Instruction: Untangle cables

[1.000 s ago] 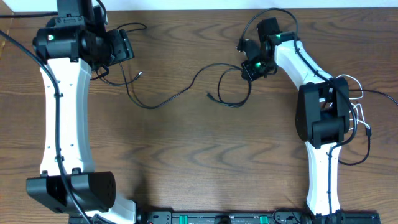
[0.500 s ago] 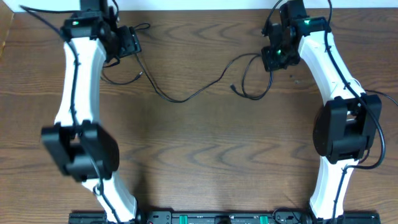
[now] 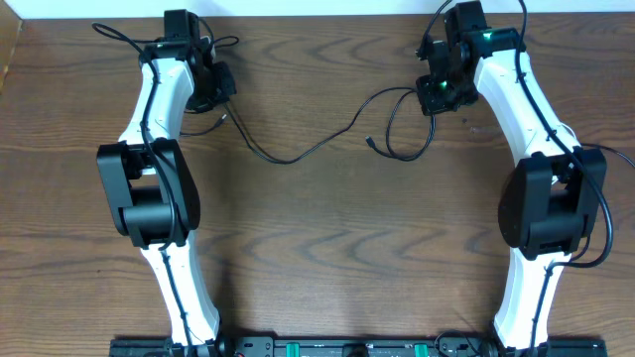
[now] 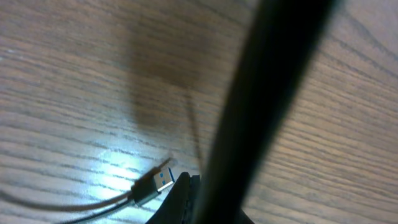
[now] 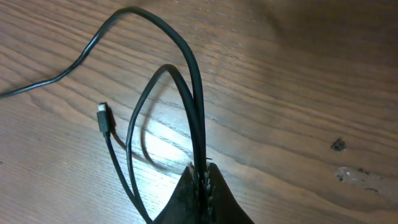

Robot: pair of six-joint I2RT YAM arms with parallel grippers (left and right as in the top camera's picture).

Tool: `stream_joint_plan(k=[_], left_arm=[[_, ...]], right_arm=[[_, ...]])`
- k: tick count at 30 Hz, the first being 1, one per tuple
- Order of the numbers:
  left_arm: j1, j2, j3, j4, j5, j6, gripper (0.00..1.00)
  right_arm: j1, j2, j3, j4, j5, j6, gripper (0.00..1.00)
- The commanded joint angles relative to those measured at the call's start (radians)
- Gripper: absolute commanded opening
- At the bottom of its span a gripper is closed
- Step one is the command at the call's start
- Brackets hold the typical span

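Note:
A long black cable (image 3: 288, 159) sags across the table between my two grippers. At the far left my left gripper (image 3: 210, 87) (image 4: 205, 186) is shut; a thick blurred black strand (image 4: 273, 74) rises from between its jaws. A silver USB plug (image 4: 163, 180) (image 3: 226, 116) lies just beside its fingertip. At the far right my right gripper (image 3: 434, 96) (image 5: 202, 168) is shut on a doubled stretch of black cable (image 5: 186, 74). A loop (image 3: 409, 151) hangs below it, ending in a small plug (image 3: 369, 142) (image 5: 102, 118) lying on the wood.
The table's back edge (image 3: 317, 14) runs just behind both grippers. The left arm's own thin wires (image 3: 109, 30) curl at the back left. A small dark speck (image 5: 337, 144) lies on the wood right of the right gripper. A black rail (image 3: 357, 347) lines the front edge.
The left gripper has shut and its arm has folded in closer to the centre. Both grippers moved toward the back edge earlier; the right one has since held still.

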State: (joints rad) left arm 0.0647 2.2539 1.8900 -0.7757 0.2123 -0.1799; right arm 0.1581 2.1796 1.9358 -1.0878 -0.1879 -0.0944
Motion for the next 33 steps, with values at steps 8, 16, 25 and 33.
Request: stream_joint_plan(k=[8,16,25,33], left_arm=[[-0.191,-0.064,0.004,-0.132,0.474,-0.012,0.08],[-0.393,-0.068,0.014,-0.151,0.787,-0.058,0.07],[-0.448,-0.120,0.019,-0.151,0.925,-0.058,0.08],[-0.422,-0.253,0.019,-0.188,0.583,-0.058,0.59]], right_arm=[[0.032,0.008,-0.003,0.046,-0.108,0.033,0.01],[-0.045,0.006,0.015,0.060,-0.261,0.082,0.01],[-0.079,0.006,0.016,0.064,-0.372,0.063,0.01],[-0.039,0.006,0.016,0.081,-0.371,0.064,0.06]])
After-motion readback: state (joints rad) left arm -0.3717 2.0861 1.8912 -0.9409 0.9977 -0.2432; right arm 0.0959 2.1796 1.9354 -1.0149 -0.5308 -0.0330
